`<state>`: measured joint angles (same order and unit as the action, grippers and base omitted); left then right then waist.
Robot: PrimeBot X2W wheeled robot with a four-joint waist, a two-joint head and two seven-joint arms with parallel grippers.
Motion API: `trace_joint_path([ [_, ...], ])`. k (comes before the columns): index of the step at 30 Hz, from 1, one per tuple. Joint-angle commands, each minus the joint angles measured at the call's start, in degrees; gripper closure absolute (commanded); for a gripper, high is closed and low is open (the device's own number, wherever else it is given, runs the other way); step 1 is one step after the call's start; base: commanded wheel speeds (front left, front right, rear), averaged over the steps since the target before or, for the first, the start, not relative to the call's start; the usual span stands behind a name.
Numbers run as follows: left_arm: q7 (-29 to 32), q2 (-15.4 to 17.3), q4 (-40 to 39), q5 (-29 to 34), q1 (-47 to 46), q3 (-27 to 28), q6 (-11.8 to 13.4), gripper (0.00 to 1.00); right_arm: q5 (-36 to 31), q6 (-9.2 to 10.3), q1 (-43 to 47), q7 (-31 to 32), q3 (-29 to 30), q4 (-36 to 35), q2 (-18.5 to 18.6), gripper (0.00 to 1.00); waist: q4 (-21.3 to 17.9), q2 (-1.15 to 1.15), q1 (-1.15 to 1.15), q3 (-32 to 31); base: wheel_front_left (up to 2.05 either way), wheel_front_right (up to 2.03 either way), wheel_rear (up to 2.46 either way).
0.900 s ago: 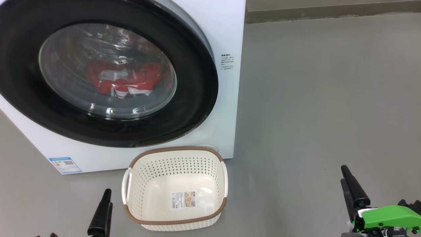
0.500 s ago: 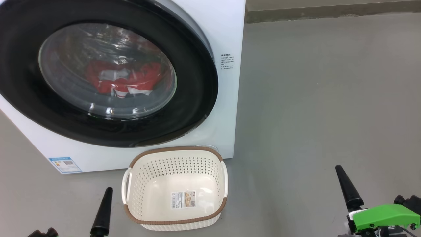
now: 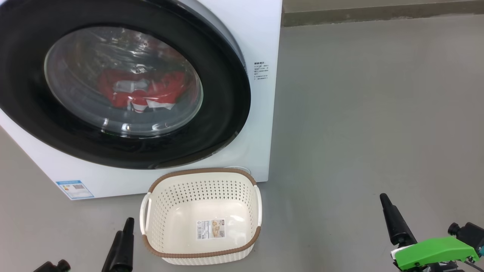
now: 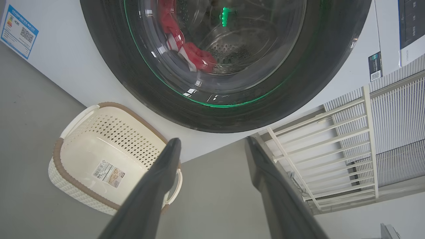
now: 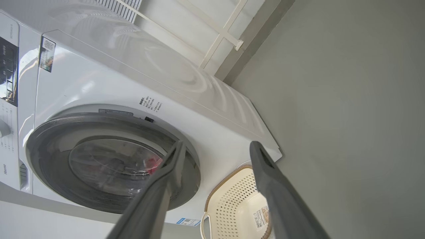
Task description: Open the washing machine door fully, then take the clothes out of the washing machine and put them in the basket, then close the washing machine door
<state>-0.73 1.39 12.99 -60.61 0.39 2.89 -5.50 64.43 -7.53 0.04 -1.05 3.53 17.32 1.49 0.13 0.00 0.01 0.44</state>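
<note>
While the washing machine door (image 3: 227, 94) stands shut, you hold nothing.
Your left gripper (image 4: 213, 141), just left of the basket (image 3: 200, 172), and right gripper (image 5: 218, 145), well to its right, have fingers spread wide and empty; the clothes (image 3: 166, 88) lie inside the washing machine (image 3: 261, 37), behind the glass.

A: What's ahead of the right gripper (image 5: 217, 146)?
B: Its fingers (image 5: 156, 196) stand spread apart. Past them is the machine (image 5: 132, 83), door (image 5: 106, 162) shut, red clothes (image 5: 153, 165) behind the glass.
A: And the basket (image 5: 232, 196)?
B: On the floor (image 5: 348, 99), just beside the machine.
</note>
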Motion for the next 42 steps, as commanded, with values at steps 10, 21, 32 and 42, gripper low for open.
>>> trace_joint_path([
  [10, -2.2, 1.0, -3.1, 8.1, 0.4, 0.3, 1.0, 0.00, -7.2, 0.02, -0.3, -2.0, -1.7, -2.1, 0.8, 0.00, -0.3, 0.00, -0.01, 0.1, 0.00, 0.00, 0.00],
  [21, -4.1, 1.0, -4.5, 15.9, 1.0, 0.2, 1.6, 0.00, -14.4, 0.02, 0.1, -3.8, -2.6, -2.4, 0.9, 0.00, -0.3, 0.00, -0.01, 0.2, 0.00, 0.00, 0.00],
  [32, -5.9, 1.1, -5.8, 23.6, 1.7, 0.0, 2.1, 0.00, -21.9, 0.03, 0.6, -5.7, -2.7, -2.6, 0.9, 0.00, -0.3, 0.00, -0.01, 0.2, 0.00, 0.00, 0.00],
  [42, -7.6, 1.2, -6.6, 29.6, 2.3, -0.1, 2.1, 0.00, -27.5, 0.03, 1.0, -7.4, -3.1, -2.7, 1.0, 0.00, -0.4, 0.00, -0.01, 0.2, 0.00, 0.00, 0.00],
])
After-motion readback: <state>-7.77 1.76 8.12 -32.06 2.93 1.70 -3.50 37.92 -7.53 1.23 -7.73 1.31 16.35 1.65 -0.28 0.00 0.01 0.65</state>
